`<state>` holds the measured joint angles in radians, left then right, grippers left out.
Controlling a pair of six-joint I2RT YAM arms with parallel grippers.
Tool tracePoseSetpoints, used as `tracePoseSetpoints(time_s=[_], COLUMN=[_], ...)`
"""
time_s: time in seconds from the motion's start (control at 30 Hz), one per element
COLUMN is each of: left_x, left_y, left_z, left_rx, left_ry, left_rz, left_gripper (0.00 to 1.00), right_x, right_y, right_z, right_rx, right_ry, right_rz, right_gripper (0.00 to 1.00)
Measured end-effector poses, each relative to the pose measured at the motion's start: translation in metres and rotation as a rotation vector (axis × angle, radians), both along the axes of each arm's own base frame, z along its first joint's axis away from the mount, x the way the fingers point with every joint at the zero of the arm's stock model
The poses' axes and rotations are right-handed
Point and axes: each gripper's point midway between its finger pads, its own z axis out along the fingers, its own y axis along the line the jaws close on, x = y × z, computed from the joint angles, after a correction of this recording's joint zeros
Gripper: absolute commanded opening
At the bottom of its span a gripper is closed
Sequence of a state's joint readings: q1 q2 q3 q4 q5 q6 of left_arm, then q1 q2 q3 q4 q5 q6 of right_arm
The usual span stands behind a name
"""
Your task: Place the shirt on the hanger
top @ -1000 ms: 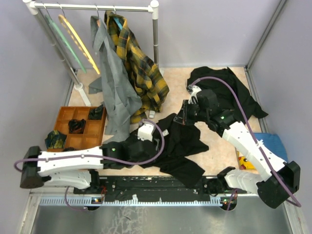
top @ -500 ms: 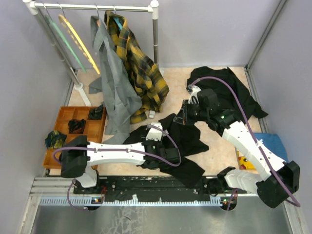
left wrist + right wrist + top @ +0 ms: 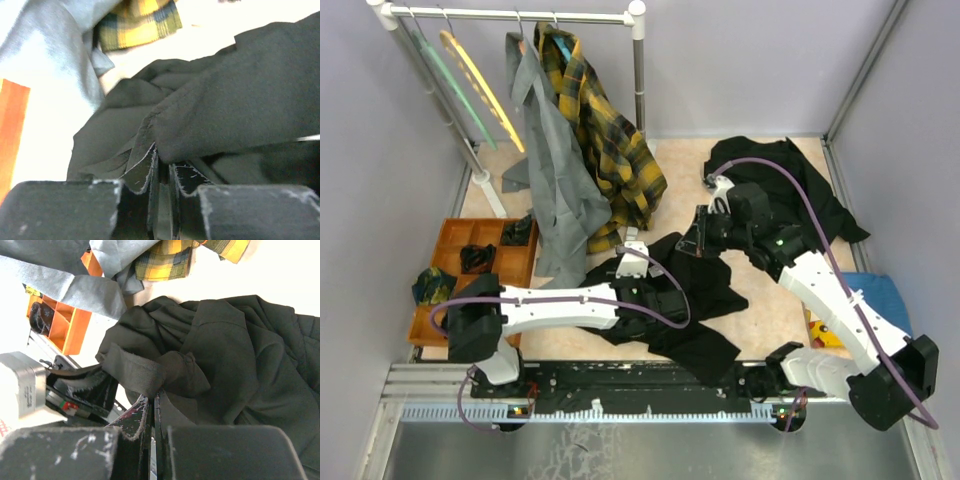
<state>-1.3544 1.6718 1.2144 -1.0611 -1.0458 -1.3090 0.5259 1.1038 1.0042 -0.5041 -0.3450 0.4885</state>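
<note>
The black shirt [image 3: 695, 290] lies crumpled at the table's middle, near the front. My right gripper [image 3: 700, 240] is shut on a fold at its far edge and holds that fold raised [image 3: 150, 375]; in its wrist view the gripper [image 3: 155, 399] pinches the cloth at its tips. My left gripper [image 3: 665, 298] reaches across the shirt's near-left part. Its jaws [image 3: 164, 162] stand almost together with an edge of the shirt [image 3: 225, 100] between them. The yellow hanger [image 3: 480, 80] hangs on the rack at the back left, away from both grippers.
A pale green hanger [image 3: 442, 75], a grey garment [image 3: 555, 190] and a yellow-and-black plaid shirt [image 3: 610, 140] hang on the white rack [image 3: 520, 14]. Another black garment [image 3: 810, 185] lies at the back right. An orange tray [image 3: 450, 240] sits left, a blue cloth [image 3: 885, 295] right.
My left arm has swung rightward over the shirt, and its jaws have closed from wide open onto a fold. The right arm and its raised fold have stayed put.
</note>
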Motion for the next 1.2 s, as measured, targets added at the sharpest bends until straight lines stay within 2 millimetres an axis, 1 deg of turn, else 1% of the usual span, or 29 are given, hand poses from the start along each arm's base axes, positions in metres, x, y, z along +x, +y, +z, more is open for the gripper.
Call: tracePoseSetpoints(time_s=[0.03, 0.1, 0.2, 0.23, 0.3, 0.37, 0.4, 0.43, 0.5, 0.53, 0.57, 0.6, 0.63, 0.67, 0.77, 0.83, 0.9, 0.93, 0.97, 1.0, 1.1, 1.2], left_x=[0.002, 0.008, 0.010, 0.010, 0.010, 0.009, 0.008, 0.009, 0.011, 0.012, 0.011, 0.009, 0.006, 0.004, -0.004, -0.008, -0.012, -0.013, -0.014, -0.013, -0.010, -0.008], left_y=[0.000, 0.003, 0.003, 0.001, -0.008, -0.014, -0.016, -0.016, -0.016, -0.017, -0.018, -0.020, -0.023, -0.024, -0.026, -0.026, -0.024, -0.024, -0.023, -0.023, -0.021, -0.016], left_z=[0.002, 0.009, 0.031, 0.045, 0.082, 0.124, 0.152, 0.180, 0.244, 0.279, 0.306, 0.337, 0.365, 0.385, 0.450, 0.482, 0.504, 0.510, 0.515, 0.518, 0.525, 0.542], left_rx=[-0.002, 0.002, -0.016, -0.043, -0.137, -0.246, -0.304, -0.356, -0.440, -0.478, -0.503, -0.528, -0.553, -0.569, -0.602, -0.623, -0.627, -0.620, -0.608, -0.593, -0.551, -0.520], left_ry=[-0.007, -0.022, -0.038, -0.046, -0.067, -0.094, -0.112, -0.141, -0.210, -0.253, -0.287, -0.324, -0.361, -0.388, -0.490, -0.557, -0.615, -0.638, -0.660, -0.679, -0.729, -0.809], left_rz=[0.003, 0.002, -0.044, -0.075, -0.166, -0.259, -0.313, -0.354, -0.423, -0.458, -0.489, -0.534, -0.578, -0.609, -0.707, -0.748, -0.783, -0.796, -0.807, -0.812, -0.814, -0.804], left_gripper=[0.00, 0.00, 0.00, 0.00, 0.00, 0.00, 0.00, 0.00, 0.00, 0.00, 0.00, 0.00, 0.00, 0.00, 0.00, 0.00, 0.00, 0.00, 0.00, 0.00, 0.00, 0.00], right_x=[0.000, -0.001, -0.002, -0.001, 0.004, 0.011, 0.014, 0.017, 0.019, 0.019, 0.018, 0.014, 0.012, 0.008, -0.006, -0.014, -0.025, -0.029, -0.032, -0.033, -0.030, -0.022], right_y=[0.000, -0.002, -0.007, -0.009, -0.012, -0.012, -0.013, -0.014, -0.019, -0.021, -0.024, -0.027, -0.029, -0.032, -0.042, -0.047, -0.052, -0.053, -0.053, -0.053, -0.052, -0.047], right_z=[0.001, 0.002, 0.005, 0.011, 0.030, 0.066, 0.085, 0.109, 0.156, 0.179, 0.199, 0.226, 0.248, 0.277, 0.346, 0.381, 0.417, 0.430, 0.439, 0.443, 0.447, 0.456], right_rx=[-0.001, -0.007, -0.035, -0.047, -0.061, -0.055, -0.047, -0.040, -0.020, -0.009, 0.002, 0.017, 0.030, 0.047, 0.085, 0.108, 0.136, 0.150, 0.160, 0.165, 0.170, 0.195], right_ry=[-0.005, -0.017, -0.041, -0.063, -0.120, -0.222, -0.276, -0.341, -0.464, -0.523, -0.574, -0.639, -0.696, -0.765, -0.932, -1.017, -1.103, -1.138, -1.163, -1.177, -1.191, -1.215], right_rz=[0.002, 0.007, 0.012, 0.013, 0.015, 0.019, 0.020, 0.015, 0.003, -0.003, -0.007, -0.010, -0.011, -0.015, -0.030, -0.037, -0.037, -0.034, -0.032, -0.032, -0.037, -0.044], right_gripper=[0.00, 0.00, 0.00, 0.00, 0.00, 0.00, 0.00, 0.00, 0.00, 0.00, 0.00, 0.00, 0.00, 0.00, 0.00, 0.00, 0.00, 0.00, 0.00, 0.00, 0.00, 0.00])
